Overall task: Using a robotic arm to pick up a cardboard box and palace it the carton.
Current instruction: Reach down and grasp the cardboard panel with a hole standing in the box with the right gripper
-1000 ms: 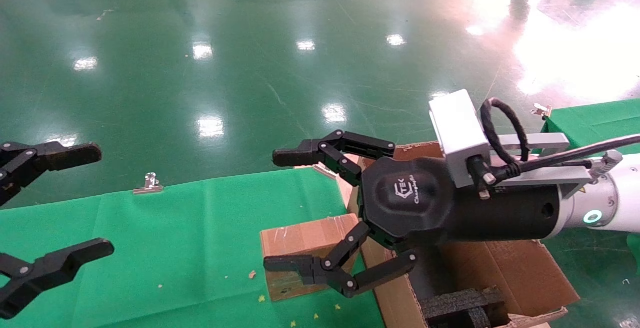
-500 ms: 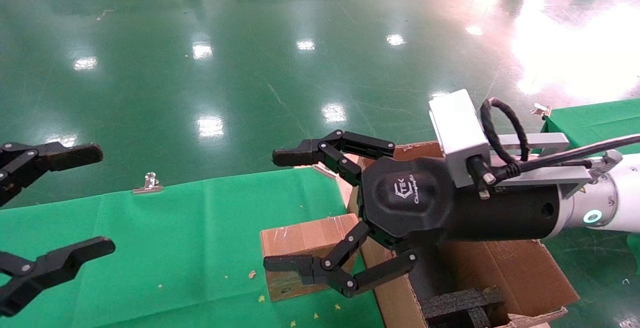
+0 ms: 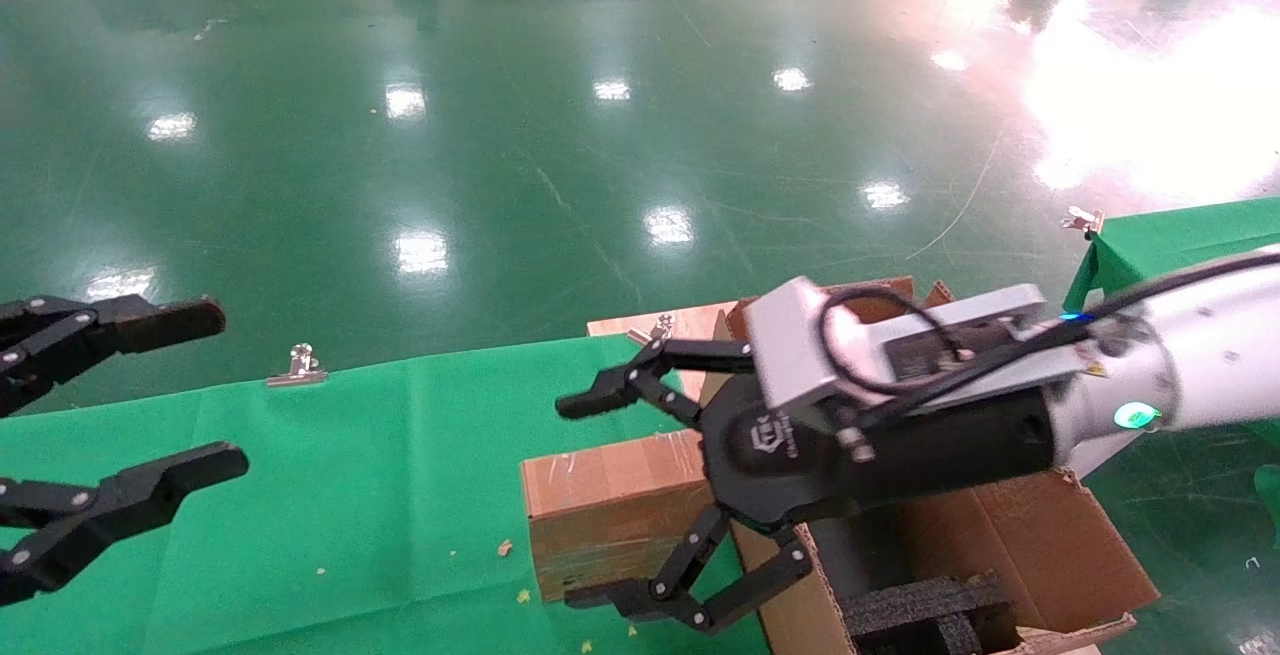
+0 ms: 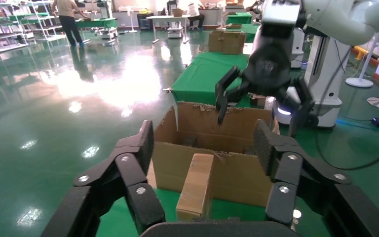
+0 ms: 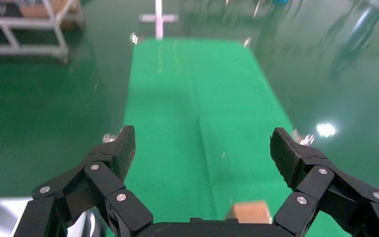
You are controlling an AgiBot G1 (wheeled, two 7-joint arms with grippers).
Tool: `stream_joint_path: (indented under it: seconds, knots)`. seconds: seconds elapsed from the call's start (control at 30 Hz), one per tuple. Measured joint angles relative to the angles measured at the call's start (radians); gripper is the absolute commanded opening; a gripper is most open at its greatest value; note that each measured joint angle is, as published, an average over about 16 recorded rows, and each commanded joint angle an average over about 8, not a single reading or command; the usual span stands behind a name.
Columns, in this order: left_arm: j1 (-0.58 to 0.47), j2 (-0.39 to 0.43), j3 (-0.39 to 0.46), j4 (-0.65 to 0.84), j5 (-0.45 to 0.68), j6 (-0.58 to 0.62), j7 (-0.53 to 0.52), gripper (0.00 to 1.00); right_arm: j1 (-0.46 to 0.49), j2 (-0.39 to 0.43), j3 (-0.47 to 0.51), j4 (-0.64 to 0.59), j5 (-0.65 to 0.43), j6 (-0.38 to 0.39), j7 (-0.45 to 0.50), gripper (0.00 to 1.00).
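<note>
Right white jointed robotic arm (image 3: pixel 1190 375) reaches in from 3 o'clock; its black multi-finger end effector (image 3: pixel 590 500) is spread wide, holding nothing, hovering over the small closed brown taped cardboard box (image 3: pixel 610 510), 1 finger beyond the box's far edge, 1 past its near edge. Box lies on the green-cloth worktop (image 3: pixel 350 495), touching the left wall of the large brown corrugated carton (image 3: pixel 1040 545) at its 3 o'clock side. Carton flaps open, black foam inserts (image 3: pixel 920 610) inside. Left end effector (image 3: pixel 150 385) closing at 9 o'clock above the worktop, fingers wide apart, empty. Silver binder clip (image 3: pixel 296 365) on the worktop's far edge.
</note>
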Motion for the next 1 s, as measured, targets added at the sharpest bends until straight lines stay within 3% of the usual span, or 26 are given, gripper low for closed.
stream_joint_path:
  seconds: [0.53,1.0]
  knots:
    - [0.000,0.000,0.000,0.000,0.000,0.000,0.000,0.00,0.300,-0.132,-0.378,-0.200,-0.250,-0.002,-0.015,1.00]
    - [0.000,0.000,0.000,0.000,0.000,0.000,0.000,0.00,0.439,-0.313,-0.553,-0.462,-0.392,0.010,-0.156,1.00]
